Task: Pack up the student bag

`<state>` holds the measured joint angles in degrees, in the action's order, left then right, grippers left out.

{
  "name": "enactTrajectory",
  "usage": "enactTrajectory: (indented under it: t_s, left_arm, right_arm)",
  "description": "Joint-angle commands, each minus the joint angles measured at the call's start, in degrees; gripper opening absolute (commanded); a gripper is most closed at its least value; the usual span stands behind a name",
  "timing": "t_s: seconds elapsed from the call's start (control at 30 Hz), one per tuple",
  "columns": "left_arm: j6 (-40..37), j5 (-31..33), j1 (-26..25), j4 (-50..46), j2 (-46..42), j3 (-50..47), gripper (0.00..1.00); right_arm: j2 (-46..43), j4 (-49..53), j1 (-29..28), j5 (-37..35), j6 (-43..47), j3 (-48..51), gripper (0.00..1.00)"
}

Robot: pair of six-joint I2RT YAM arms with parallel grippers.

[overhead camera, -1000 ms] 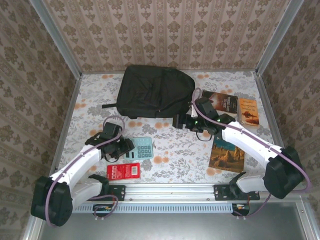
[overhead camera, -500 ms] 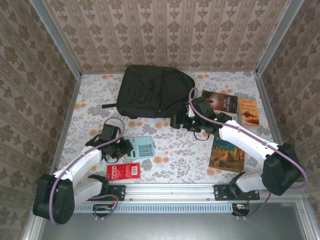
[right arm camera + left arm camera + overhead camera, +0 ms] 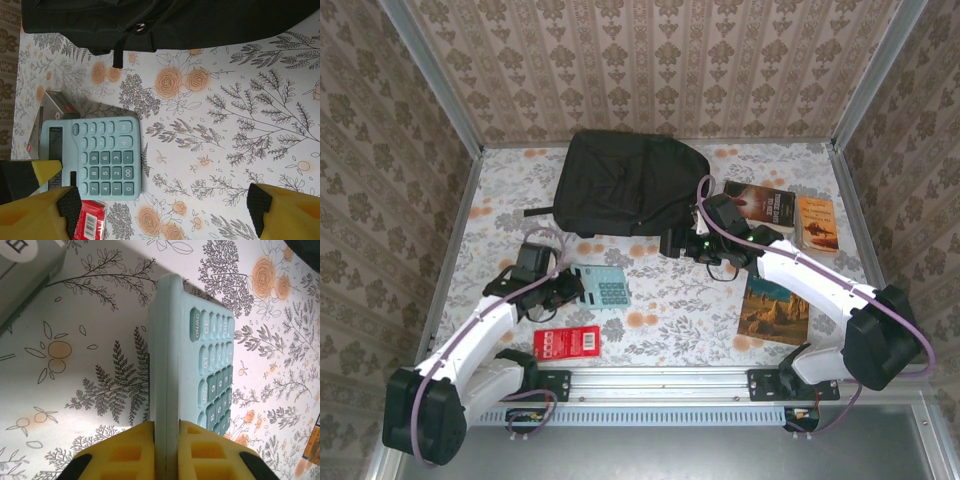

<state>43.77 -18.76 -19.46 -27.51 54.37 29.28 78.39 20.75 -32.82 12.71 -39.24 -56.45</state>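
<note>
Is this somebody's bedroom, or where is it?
Probably not a real room: it looks like a small robot test booth dressed up like home. Wallpapered panels in metal frames box in a flowery table, and two robot arms are bolted to a rail at its edge.

You look down on a table point(image 3: 670, 300) with a white top printed with grey ferns and orange flowers. Beige damask wallpaper point(image 3: 660, 60) closes it in on three sides, with silver metal posts point(image 3: 435, 75) at the far corners, under soft, even light
</note>
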Motion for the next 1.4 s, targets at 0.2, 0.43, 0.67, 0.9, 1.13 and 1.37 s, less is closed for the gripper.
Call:
enactTrajectory:
  t_s: [0.2, 0.43, 0.67, 0.9, 1.13, 1.37]
  left_arm:
    - [0.3, -0.9, -0.3, -4.5, -5.1, 7.7, 0.01]
    - [2.8, -13.1, -0.1, 8.9, -5.3, 6.7, 0.0]
    - [8.7, -20.5, -0.9, 23.0, -6.8, 4.6, 0.0]
    - [10.5, -21.4, -4.4, 28.0, -7.0, 4.1, 0.0]
    - [9.4, -20.0, -6.3, 26.6, -5.6, 5.0, 0.0]
    - [8.4, -19.4, -9.5, 26.4, -2.6, 6.7, 0.0]
  right_arm:
    - [0.3, -0.8, -0.4, 3.0, -0.8, -2.4, 0.9]
    - [-2.1, -9.6, 3.7, 20.8, -3.3, 0.7, 0.98]
    - [-2.1, -12.2, 5.6, 27.5, -8.1, 2.2, 1.0]
    - [-0.5, -30.2, 5.4, 34.1, -20.1, 8.0, 1.0]
    - [-1.2, -40.1, 2.4, 36.7, -22.9, 8.4, 0.95]
    - [-1.3, -43.2, 1.2, 35.4, -25.1, 8.6, 0.72]
